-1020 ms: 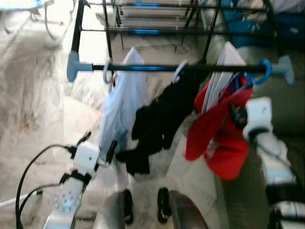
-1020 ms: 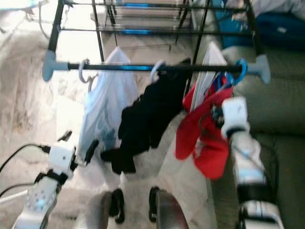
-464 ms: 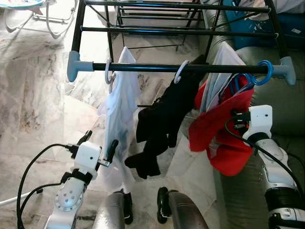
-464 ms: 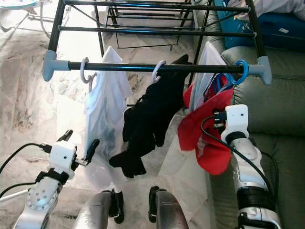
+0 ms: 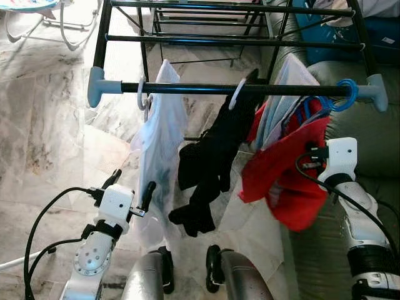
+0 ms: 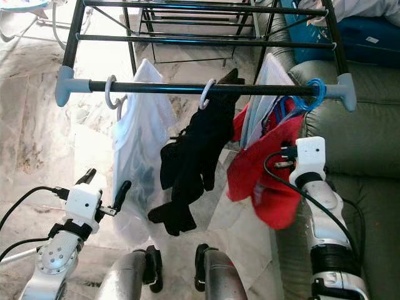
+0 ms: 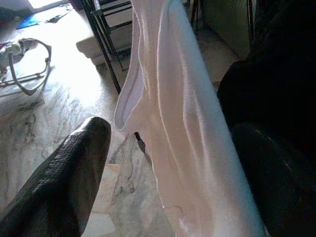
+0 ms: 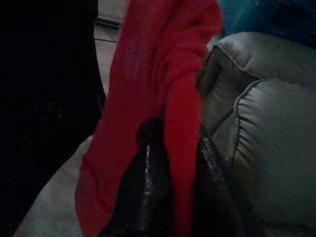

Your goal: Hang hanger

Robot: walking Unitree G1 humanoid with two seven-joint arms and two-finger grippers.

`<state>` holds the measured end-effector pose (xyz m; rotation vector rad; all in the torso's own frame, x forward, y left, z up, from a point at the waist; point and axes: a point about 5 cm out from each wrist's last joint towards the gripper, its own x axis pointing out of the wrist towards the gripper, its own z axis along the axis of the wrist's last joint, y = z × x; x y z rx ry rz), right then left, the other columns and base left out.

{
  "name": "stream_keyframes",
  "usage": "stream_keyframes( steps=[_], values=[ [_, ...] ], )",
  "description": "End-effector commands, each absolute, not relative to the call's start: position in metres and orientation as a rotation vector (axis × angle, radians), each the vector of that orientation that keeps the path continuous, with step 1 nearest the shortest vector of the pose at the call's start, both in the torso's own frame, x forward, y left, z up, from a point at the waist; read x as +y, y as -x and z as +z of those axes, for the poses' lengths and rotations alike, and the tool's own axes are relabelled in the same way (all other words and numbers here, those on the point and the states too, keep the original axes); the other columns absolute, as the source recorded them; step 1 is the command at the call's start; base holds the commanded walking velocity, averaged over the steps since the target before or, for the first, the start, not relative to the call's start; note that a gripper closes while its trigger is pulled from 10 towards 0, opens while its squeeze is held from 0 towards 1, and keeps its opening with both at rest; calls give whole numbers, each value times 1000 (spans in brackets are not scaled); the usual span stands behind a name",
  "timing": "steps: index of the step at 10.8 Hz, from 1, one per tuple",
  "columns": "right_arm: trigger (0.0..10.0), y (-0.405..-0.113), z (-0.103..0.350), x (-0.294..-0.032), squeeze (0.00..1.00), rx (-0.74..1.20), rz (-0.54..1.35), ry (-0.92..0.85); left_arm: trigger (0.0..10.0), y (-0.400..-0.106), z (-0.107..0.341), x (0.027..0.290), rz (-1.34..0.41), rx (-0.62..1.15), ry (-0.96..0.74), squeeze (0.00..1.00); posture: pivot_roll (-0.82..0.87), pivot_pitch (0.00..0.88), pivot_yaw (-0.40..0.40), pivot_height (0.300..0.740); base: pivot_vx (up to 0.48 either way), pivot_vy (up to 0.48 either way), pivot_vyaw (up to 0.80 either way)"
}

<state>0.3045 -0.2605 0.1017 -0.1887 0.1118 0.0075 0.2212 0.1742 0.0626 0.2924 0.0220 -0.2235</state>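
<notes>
A black rail (image 5: 200, 89) with grey end caps carries three hangers. A blue hanger (image 5: 345, 95) at the rail's right end holds a red garment (image 5: 281, 181) with a pale garment over it. My right gripper (image 8: 180, 173) is shut on a fold of the red cloth, midway down the garment's right side beside the sofa. A white hanger (image 5: 236, 94) bears a black garment (image 5: 209, 162). Another white hanger (image 5: 141, 94) bears a white garment (image 5: 159, 144). My left gripper (image 5: 132, 185) stands open just left of the white garment, which hangs between its fingertips (image 7: 69, 177) in the wrist view.
A green sofa (image 5: 369, 137) stands tight against the rack's right end, with blue items (image 5: 375, 31) on it. A second black rack (image 5: 231, 40) stands behind. A baby bouncer (image 5: 37, 12) sits at the far left on the marble floor. My feet (image 5: 187, 269) are under the rail.
The blur from one second ago has cleared. The red garment's lower part has swung left and spread wider. The black garment has swayed a little. Both grippers keep their places.
</notes>
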Motion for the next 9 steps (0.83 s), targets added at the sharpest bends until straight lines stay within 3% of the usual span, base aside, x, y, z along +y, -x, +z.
stream_keyframes(
  steps=[1,4,6,9],
  values=[
    [0,-307,110,-257,0,67,17,191,10000,-218,57,175,-233,53,-301,0,-19,263,-47,740,0,0,0],
    [0,-308,119,-243,0,9,29,243,10000,-218,59,177,-259,54,-310,0,-24,278,-24,740,0,0,0],
    [0,-300,130,-244,0,-101,-68,321,10000,-218,61,179,-237,47,-325,0,-19,257,-12,740,0,0,0],
    [0,-259,124,-247,0,-122,-179,406,10000,-223,59,182,-158,52,-326,0,-3,235,-34,740,0,0,0]
  ],
)
